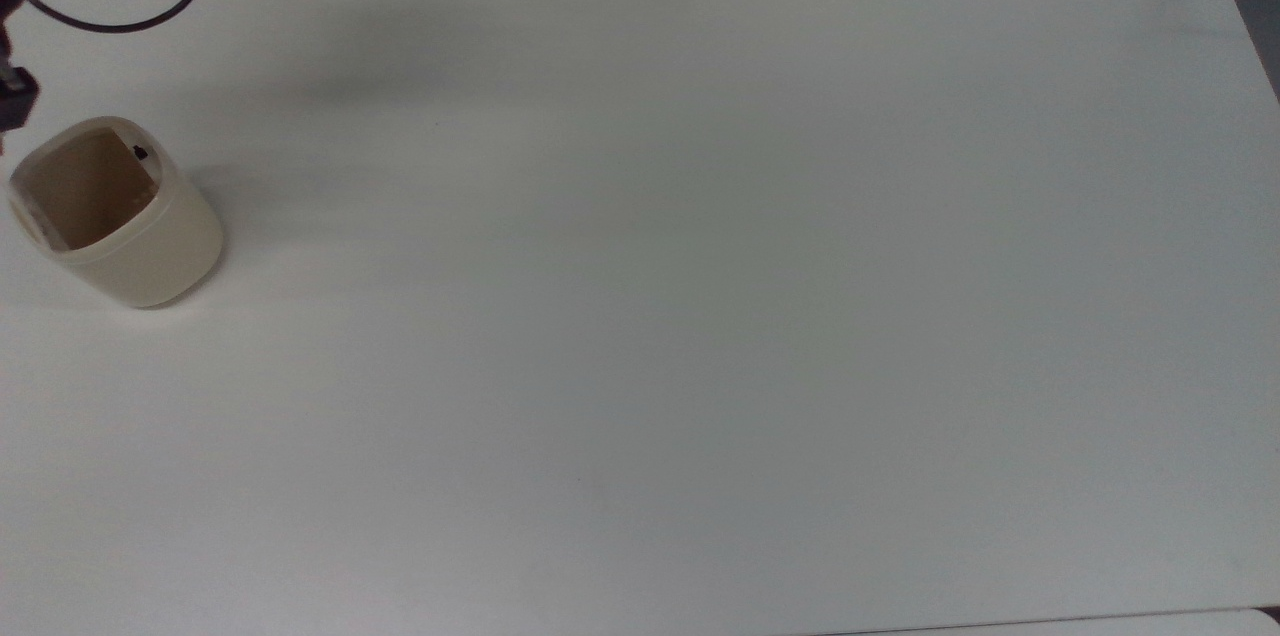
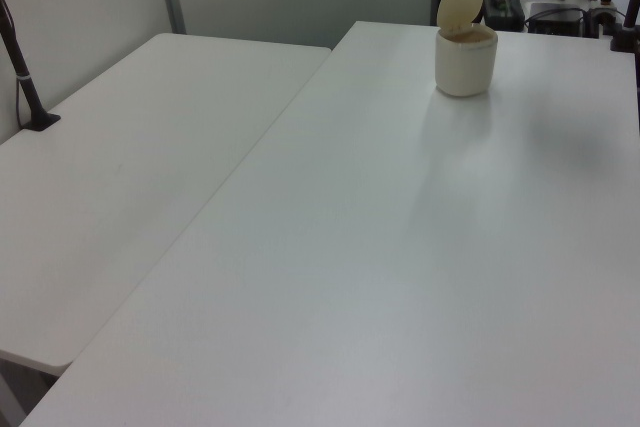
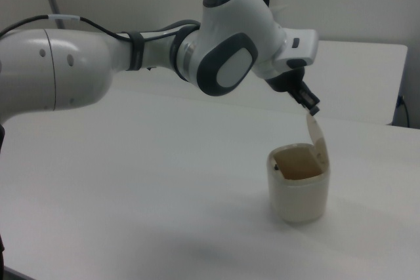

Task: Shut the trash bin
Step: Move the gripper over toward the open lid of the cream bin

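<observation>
One trash bin (image 3: 298, 191) near table (image 1: 700, 316) edge | lid (image 3: 317, 137) raised

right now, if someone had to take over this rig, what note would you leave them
Gripper: at the top edge of the raised lid in the right view, touching it or very near; the fingers are shut.
Trash bin: upright on the white table, near the top view's left edge. Its lid stands up on the hinge and the brownish inside is exposed.
Done: the arm has been brought to the lid.
Left: push the lid down until it sits flat on the rim, then back the arm away.
</observation>
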Robot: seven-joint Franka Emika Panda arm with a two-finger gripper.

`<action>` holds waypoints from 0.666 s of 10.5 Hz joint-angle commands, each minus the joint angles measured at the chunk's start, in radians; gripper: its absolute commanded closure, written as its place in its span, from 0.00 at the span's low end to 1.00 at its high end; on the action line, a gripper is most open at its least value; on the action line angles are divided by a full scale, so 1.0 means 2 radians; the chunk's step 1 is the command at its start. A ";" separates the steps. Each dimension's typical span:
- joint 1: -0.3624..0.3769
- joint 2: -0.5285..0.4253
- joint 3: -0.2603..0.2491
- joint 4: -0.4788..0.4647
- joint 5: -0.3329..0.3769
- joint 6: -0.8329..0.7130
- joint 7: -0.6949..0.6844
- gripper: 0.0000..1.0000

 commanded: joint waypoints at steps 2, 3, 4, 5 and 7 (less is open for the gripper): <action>-0.015 0.002 0.001 0.001 0.003 0.029 0.023 0.93; -0.015 0.002 0.001 0.001 0.002 0.029 0.022 0.93; -0.016 0.002 0.000 0.001 0.000 0.029 0.018 0.93; -0.016 0.002 -0.001 -0.002 -0.004 0.029 0.003 0.93; -0.016 0.011 0.000 -0.002 -0.004 0.025 -0.011 0.93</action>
